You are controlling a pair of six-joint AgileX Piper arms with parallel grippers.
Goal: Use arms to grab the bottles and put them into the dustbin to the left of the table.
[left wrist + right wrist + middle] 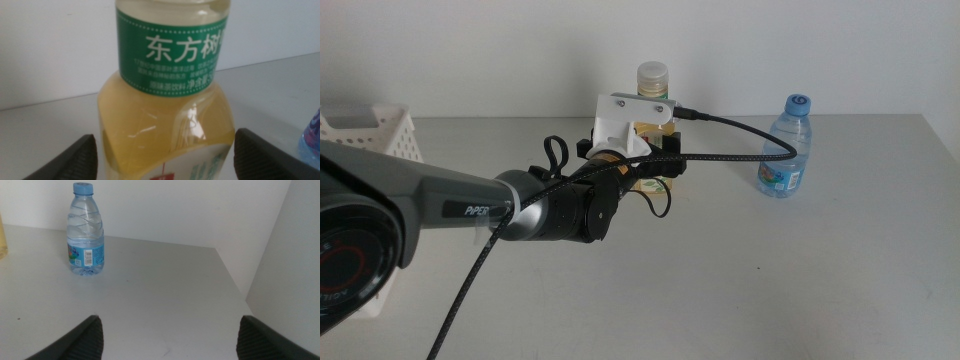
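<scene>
Left arm (380, 205), dark and close to the lens, reaches from the left across the desk (770, 280) to the tea bottle (653, 80). Left pincer (162, 155) open: one dark jaw on each side of the bottle's lower body, gaps visible on both sides, no contact yet. Bottle upright near the back of the desk, pale yellow liquid, green label.

Water bottle (786, 147) upright, blue cap, well apart to the right of the tea bottle. Right pincer (170, 335) open, well above bare desk, water bottle in its view but well ahead; this arm waits. Basket (370, 135) at the left edge of the desk, partly hidden behind the left arm.

Risks, judged: bottle sits about centred between the jaws, so little risk that one jaw touches first and pushes or tips it on closing. Rounded body is smooth; a low grip could slip on the lift. Thick cable (740, 155) arcs toward the water bottle and might brush it during the swing to the basket.
</scene>
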